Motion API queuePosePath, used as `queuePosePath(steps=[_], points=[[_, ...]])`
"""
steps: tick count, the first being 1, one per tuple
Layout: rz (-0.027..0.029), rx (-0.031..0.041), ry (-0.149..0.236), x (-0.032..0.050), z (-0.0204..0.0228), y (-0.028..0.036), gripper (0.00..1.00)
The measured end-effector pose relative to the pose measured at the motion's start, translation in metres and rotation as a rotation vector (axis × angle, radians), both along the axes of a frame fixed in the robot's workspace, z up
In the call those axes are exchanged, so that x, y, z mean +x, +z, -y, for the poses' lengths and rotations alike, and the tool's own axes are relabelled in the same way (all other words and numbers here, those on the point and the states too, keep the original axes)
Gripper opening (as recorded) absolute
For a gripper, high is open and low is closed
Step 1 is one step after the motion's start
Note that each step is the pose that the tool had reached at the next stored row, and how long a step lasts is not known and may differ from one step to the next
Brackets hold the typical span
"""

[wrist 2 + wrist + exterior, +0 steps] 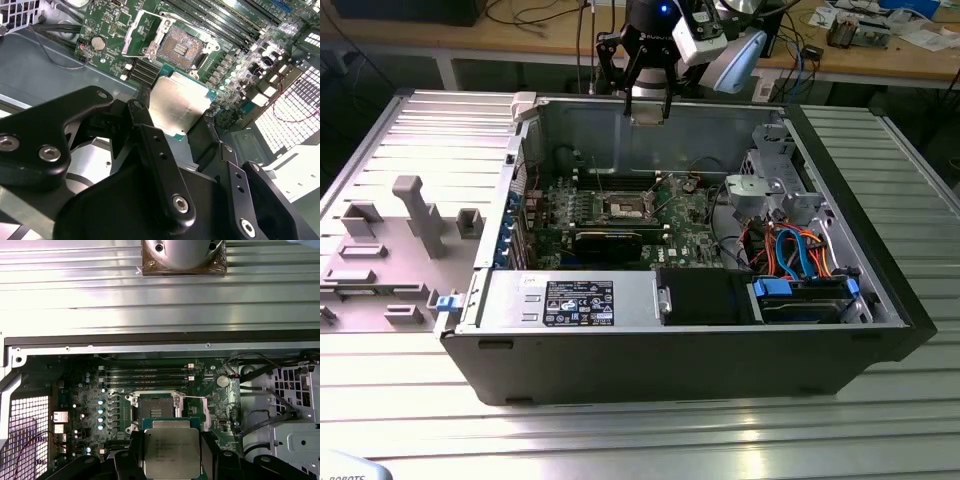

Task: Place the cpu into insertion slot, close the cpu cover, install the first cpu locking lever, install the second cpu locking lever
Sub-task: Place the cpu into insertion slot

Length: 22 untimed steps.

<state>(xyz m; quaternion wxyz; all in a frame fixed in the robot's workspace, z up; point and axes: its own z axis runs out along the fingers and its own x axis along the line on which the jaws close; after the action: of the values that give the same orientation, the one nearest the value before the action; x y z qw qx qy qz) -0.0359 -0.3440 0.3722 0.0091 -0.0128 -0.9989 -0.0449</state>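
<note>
Computer case [670, 350] lies open on the ribbed metal worktop [620, 440]. On the near side of the insertion slot [625, 207], a printed label [578, 300] sits on the case's inner housing; its text is too small to read. The slot is uncovered, dark centre exposed, with the cpu cover [137, 32] swung back beside it. Beyond the slot, on this side of the case's far wall, the gripper [177, 114] is clamped on two opposite edges of the cpu [171, 452]. The chip's faint top print is illegible.

Bright room light glares white off the ribbed metal table [75, 290] beside the computer case [670, 350]; inside the case, the motherboard [212, 405] sits in dimmer shade.
</note>
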Motion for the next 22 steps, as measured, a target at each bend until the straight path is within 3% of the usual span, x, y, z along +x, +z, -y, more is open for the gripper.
queuePosePath(steps=[11, 20, 22], points=[[-0.0001, -0.0001, -0.032, -0.0002, 0.0000, -0.0001, 0.54], [0.0000, 0.0000, -0.088, -0.0023, 0.0000, -0.0006, 0.54], [-0.0001, -0.0003, -0.120, -0.0025, 0.0000, -0.0008, 0.54]])
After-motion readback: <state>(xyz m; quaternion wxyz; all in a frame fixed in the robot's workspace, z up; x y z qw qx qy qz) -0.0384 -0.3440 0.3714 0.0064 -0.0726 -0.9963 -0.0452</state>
